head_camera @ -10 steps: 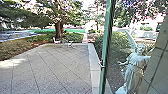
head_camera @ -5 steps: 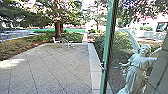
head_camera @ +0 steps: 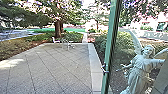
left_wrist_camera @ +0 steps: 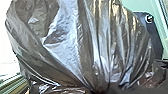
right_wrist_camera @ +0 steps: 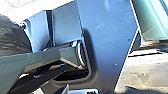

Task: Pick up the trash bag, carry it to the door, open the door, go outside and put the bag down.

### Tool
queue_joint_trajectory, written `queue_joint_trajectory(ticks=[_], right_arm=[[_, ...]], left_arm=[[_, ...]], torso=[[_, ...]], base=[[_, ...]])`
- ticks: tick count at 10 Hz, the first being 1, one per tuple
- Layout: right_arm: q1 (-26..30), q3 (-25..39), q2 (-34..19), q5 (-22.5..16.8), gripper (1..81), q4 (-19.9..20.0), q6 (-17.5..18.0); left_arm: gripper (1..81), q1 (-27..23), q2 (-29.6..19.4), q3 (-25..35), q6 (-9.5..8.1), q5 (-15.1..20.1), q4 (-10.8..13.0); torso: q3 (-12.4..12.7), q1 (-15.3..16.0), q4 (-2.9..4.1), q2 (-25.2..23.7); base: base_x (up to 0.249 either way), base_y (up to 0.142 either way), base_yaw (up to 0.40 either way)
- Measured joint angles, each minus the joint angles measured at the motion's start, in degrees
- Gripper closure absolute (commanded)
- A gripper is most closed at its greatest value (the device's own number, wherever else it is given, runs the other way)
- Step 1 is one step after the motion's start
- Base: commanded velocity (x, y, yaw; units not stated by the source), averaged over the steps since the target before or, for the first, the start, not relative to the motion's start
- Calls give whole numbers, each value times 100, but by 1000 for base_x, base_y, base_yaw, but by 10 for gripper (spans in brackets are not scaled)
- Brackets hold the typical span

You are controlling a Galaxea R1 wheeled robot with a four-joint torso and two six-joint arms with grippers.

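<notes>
OK, head view: paved yard (head_camera: 60, 67) is spreading over the left and lower center of the frame, w/ a pale curb (head_camera: 94, 62) running along its R side. Small table (head_camera: 66, 43) & white chair (head_camera: 55, 40) are standing at the yard's far end, upper ctr-left, w/ a tree trunk (head_camera: 58, 28) rising just behind. Glass door's green edge (head_camera: 111, 45) is cutting down the frame R of ctr, tilting slightly, metal fitting (head_camera: 105, 70) sitting on it low down. Winged statue (head_camera: 141, 68) is showing lower right, one arm reaching out; bushes (head_camera: 125, 47) are filling the area behind it.

L wrist view: trash bag (left_wrist_camera: 67, 37), dark & shiny plastic, is bulging right in front of the cam, its folds drawing together close to the wrist. Can't tell if L gripper is sitting wide or narrow, or whether it's gripping the bag.

R wrist view: same bag is hanging near the robot's dark plate, beside its jointed bar, apart from the R wrist. R gripper: can't tell, wide or narrow. Sunlit paving is showing past the plate.
</notes>
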Motion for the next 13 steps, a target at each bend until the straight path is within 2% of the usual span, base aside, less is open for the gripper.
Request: queue_joint_trajectory(ticks=[13], right_arm=[[44, -1, 6, 7, 10, 0, 2]], left_arm=[[811, -9, 63, 5, 0, -2, 0]], torso=[[-2, 4, 0, 5]], base=[[114, 0, 0]])
